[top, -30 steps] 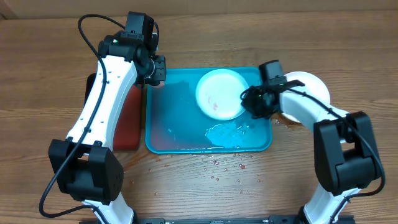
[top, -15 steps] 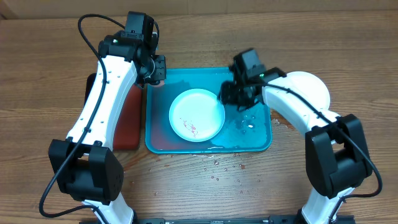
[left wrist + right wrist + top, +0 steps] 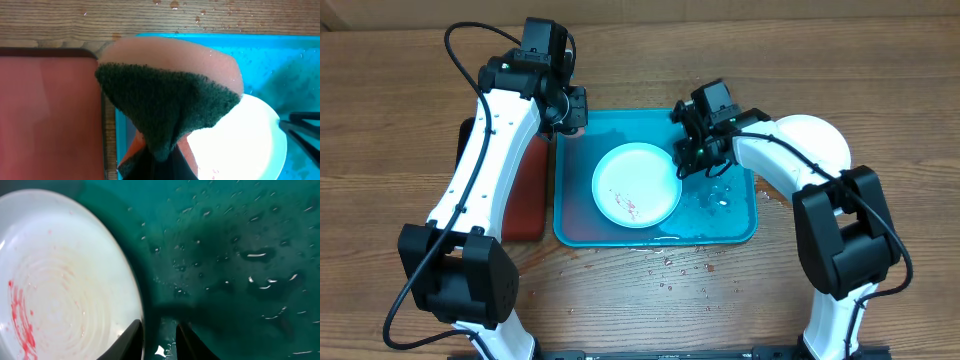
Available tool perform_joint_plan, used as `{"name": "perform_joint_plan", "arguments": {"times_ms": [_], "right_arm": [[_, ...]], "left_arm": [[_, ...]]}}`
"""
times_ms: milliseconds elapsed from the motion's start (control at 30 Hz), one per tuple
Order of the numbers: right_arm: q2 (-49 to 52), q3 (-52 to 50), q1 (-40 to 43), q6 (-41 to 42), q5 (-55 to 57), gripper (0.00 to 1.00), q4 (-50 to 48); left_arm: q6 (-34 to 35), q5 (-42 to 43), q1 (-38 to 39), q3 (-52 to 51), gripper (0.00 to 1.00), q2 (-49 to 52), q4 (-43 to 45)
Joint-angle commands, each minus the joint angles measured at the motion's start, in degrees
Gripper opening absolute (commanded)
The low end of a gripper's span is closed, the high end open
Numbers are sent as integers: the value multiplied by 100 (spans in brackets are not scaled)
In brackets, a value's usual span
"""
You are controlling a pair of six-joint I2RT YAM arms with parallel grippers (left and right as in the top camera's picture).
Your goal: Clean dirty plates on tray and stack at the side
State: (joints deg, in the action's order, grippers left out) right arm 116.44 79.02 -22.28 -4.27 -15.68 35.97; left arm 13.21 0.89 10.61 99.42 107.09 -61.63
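A white plate [image 3: 636,185] with red smears [image 3: 22,320] lies flat in the turquoise tray [image 3: 720,220], left of its middle. My right gripper [image 3: 688,158] hangs low at the plate's right rim. In the right wrist view the plate [image 3: 65,280] fills the left. That gripper [image 3: 160,335] is open: one finger overlaps the rim and only wet tray [image 3: 240,255] shows in the gap. My left gripper [image 3: 572,115] is over the tray's back left corner, shut on a pink sponge [image 3: 165,100] with a dark green scouring face. The sponge hides most of its jaws [image 3: 160,160].
A smaller red tray [image 3: 525,190] lies against the turquoise tray's left side. Another white plate [image 3: 817,135] sits on the table to the right of the tray, partly under my right arm. Water drops and red specks [image 3: 680,268] dot the wood in front.
The white plate has gone from the tray's back right to left of its middle. My right gripper came left with it and now stands open at its rim. The left arm is unchanged.
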Motion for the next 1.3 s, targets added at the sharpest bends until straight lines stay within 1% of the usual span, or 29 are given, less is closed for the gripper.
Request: {"name": "perform_joint_plan", "arguments": {"times_ms": [0, 200, 467, 533, 567, 767, 833, 1000, 1067, 1100, 1267], "right_arm": [[66, 44, -59, -310, -140, 25, 59], [66, 44, -85, -304, -197, 29, 96], [66, 44, -85, -304, -199, 29, 116], [90, 44, -85, -302, -199, 23, 72], [125, 44, -85, -299, -199, 22, 39], [264, 44, -85, -282, -199, 22, -72], [275, 44, -85, -278, -199, 18, -109], [328, 44, -85, -238, -170, 17, -162], [328, 44, -85, -63, -61, 11, -164], [328, 46, -85, 26, 11, 4, -164], [326, 157, -85, 1051, 474, 4, 50]], "left_arm": [[55, 46, -4, -31, 4, 157, 33], [55, 46, -4, -31, 4, 201, 33], [57, 63, -4, -31, 4, 232, 35], [57, 63, -4, -31, 4, 232, 33], [57, 63, -4, -33, 4, 232, 33], [57, 63, -4, -33, 4, 232, 44], [57, 63, -4, -31, 4, 232, 70], [59, 63, -4, -33, 4, 232, 127], [59, 66, -4, -31, 4, 232, 125], [59, 66, -4, -31, 4, 232, 125], [59, 66, -2, -33, 4, 232, 125]]}}
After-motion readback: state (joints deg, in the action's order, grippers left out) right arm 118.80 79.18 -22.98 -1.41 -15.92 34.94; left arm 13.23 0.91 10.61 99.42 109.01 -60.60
